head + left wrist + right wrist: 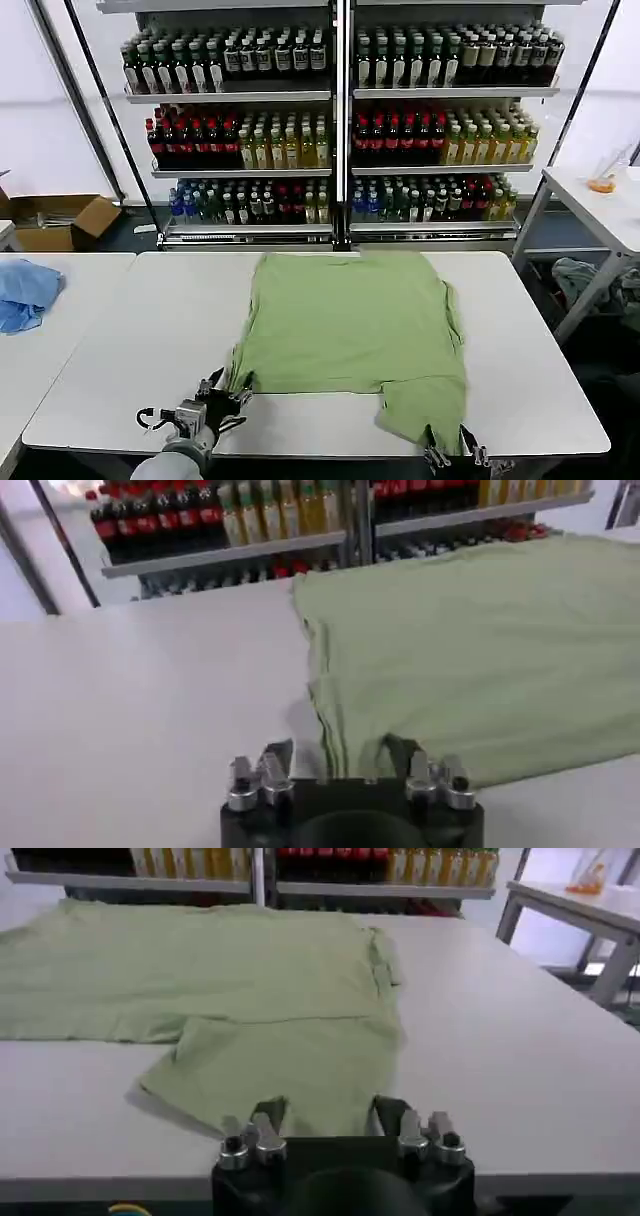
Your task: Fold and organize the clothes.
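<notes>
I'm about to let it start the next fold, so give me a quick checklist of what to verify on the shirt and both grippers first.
1. Green shirt lies spread on the white table: ok.
2. Left gripper closed at the shirt's near left corner: ok.
3. Right gripper closed at the near right flap's edge: ok.
4. Cloth actually between each gripper's fingers: ok.
5. Shirt lies smooth: not ok, wrinkles bunch along its left edge.
6. Blue cloth sits apart on the neighbouring table: ok.
</notes>
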Motion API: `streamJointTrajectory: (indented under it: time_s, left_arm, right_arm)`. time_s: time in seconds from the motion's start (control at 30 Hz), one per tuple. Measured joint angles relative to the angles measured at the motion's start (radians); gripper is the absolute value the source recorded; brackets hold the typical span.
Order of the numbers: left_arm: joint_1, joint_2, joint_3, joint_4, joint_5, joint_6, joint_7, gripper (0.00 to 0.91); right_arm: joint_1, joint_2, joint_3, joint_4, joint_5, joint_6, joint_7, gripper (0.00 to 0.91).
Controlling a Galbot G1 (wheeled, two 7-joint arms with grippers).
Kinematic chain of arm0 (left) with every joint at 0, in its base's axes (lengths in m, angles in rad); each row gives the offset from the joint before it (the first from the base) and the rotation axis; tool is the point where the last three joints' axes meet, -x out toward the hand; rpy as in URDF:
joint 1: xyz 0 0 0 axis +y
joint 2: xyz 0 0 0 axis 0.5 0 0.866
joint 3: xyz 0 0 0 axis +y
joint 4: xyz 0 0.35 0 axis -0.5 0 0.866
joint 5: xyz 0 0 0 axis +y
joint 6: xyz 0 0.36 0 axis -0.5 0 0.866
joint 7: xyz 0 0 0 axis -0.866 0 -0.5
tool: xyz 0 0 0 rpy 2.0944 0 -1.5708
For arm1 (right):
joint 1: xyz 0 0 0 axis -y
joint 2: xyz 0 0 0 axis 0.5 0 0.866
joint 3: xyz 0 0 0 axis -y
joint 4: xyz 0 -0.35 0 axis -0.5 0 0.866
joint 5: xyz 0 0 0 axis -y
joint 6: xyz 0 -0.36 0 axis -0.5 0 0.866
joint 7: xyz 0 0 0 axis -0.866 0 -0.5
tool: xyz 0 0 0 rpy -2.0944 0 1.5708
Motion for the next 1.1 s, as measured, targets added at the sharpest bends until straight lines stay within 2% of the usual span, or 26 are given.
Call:
streamJointTrajectory:
  time_s: [0.43, 0.83, 1.1]
  left_arm:
    - [0.038, -0.013, -0.022, -0.033, -0.081, -0.004, 0.036, 0.020]
    - [0.104, 0.002, -0.067, -0.141, -0.165, -0.054, 0.055, 0.020]
    - [0.118, 0.011, -0.093, -0.205, -0.204, -0.090, 0.054, 0.030]
  right_arm:
    - [-0.028, -0.015, 0.016, 0.029, 0.007, 0.014, -0.006, 0.000]
    - [-0.082, -0.053, 0.074, 0.157, -0.001, 0.075, -0.016, 0.000]
    - [-0.043, -0.088, 0.107, 0.179, 0.013, 0.107, -0.023, 0.000]
